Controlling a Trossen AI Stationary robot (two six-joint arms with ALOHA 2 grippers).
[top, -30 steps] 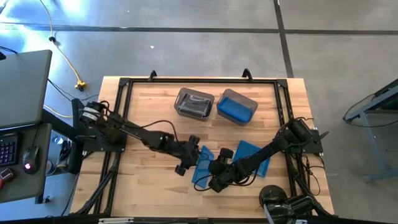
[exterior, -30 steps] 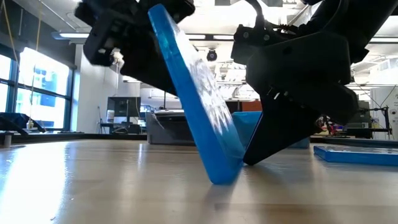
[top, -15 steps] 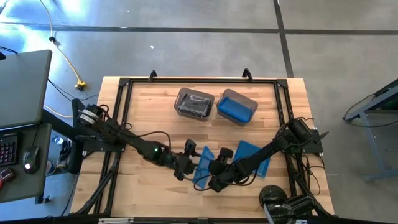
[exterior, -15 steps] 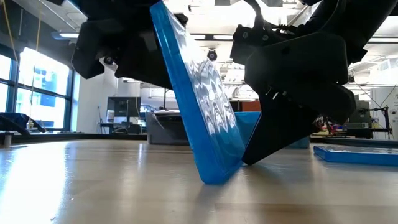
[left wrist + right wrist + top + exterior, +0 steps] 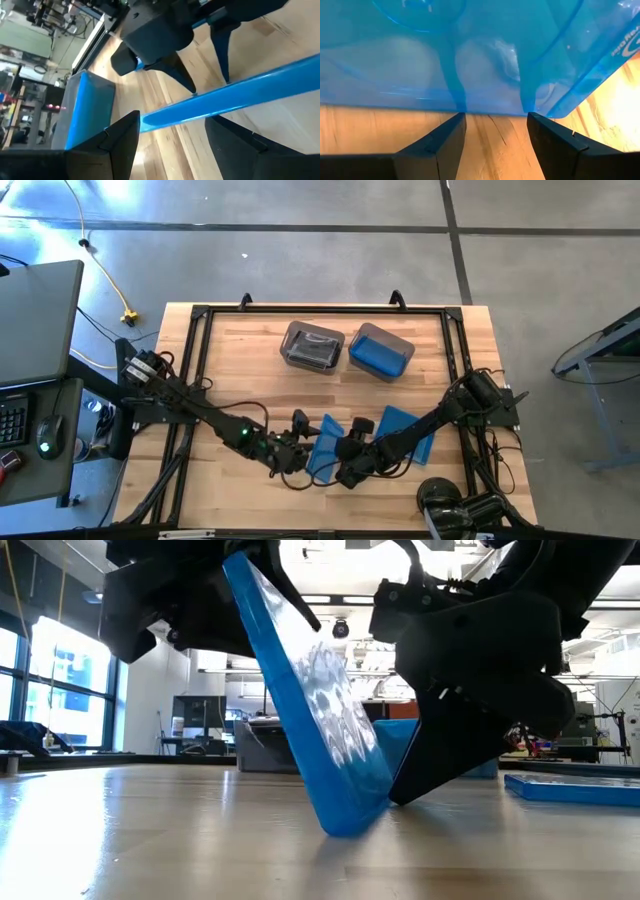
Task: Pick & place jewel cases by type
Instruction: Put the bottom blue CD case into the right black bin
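Observation:
A blue cloud-patterned jewel case (image 5: pixel 322 442) (image 5: pixel 330 710) stands steeply tilted near the table's near edge. Its lower edge (image 5: pixel 345 825) is on the wood and its top leans toward the table's left. My left gripper (image 5: pixel 290 452) (image 5: pixel 172 120) is open at the raised edge. My right gripper (image 5: pixel 338 463) (image 5: pixel 495 115) is open at the case's foot, on its right side. A second blue case (image 5: pixel 405 430) (image 5: pixel 570 787) lies flat to the right. My left gripper meets the case's raised edge (image 5: pixel 200 107), which crosses the gap between its open fingers. The case leans toward this gripper. One end of the edge reaches a finger (image 5: pixel 131 131); I cannot tell whether the other finger touches. My right gripper sets both open fingertips (image 5: pixel 456 120) against the case's right-facing face just above its lower edge (image 5: pixel 490 107). The fingers (image 5: pixel 430 755) slant down from the table's right, and their tips are at the table top.
Two translucent bins stand at the far side: the grey one (image 5: pixel 312 345) holds dark cases, the one beside it (image 5: pixel 380 352) holds a blue case. A black frame rail (image 5: pixel 200 320) runs round the table. Bare wood lies to the left of the tilted case (image 5: pixel 120 830).
My left gripper has moved toward the table's near edge and risen a little about the case's raised edge. The case has stayed tilted against my right gripper's fingertips, while its lower edge has slid a little toward the table's left.

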